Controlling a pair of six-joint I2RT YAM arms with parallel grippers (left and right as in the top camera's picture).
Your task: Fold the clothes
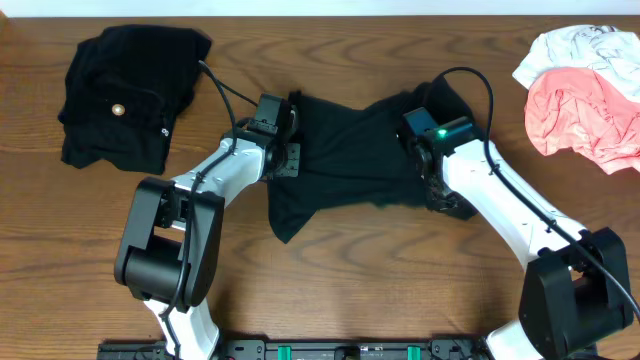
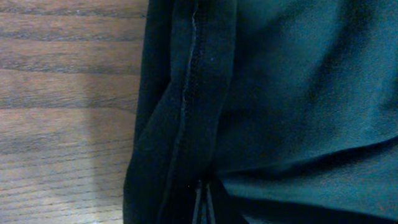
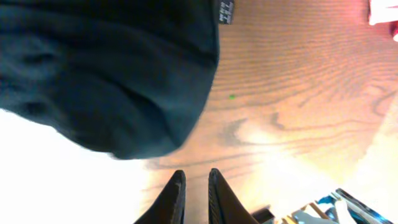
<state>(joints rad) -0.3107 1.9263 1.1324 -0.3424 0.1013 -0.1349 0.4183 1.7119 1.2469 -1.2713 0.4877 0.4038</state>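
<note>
Wood table [image 1: 350, 290]. Black shirt [image 1: 350, 150] lies rumpled mid-table between both arms. Black pile [image 1: 120, 100] far left; pink garment [image 1: 580, 110] and white garment [image 1: 580, 50] far right. Left gripper [image 2: 202, 202] is clamped on the shirt's hemmed edge. Right gripper [image 3: 196, 177] jaws a sliver apart, empty, beside the shirt.

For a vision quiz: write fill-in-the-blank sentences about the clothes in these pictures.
1. The shirt in the middle is coloured ___.
2. The dark pile at the far left bears a small pale ___.
3. The white garment lies next to one coloured ___.
Missing words: black; button; pink.
</note>
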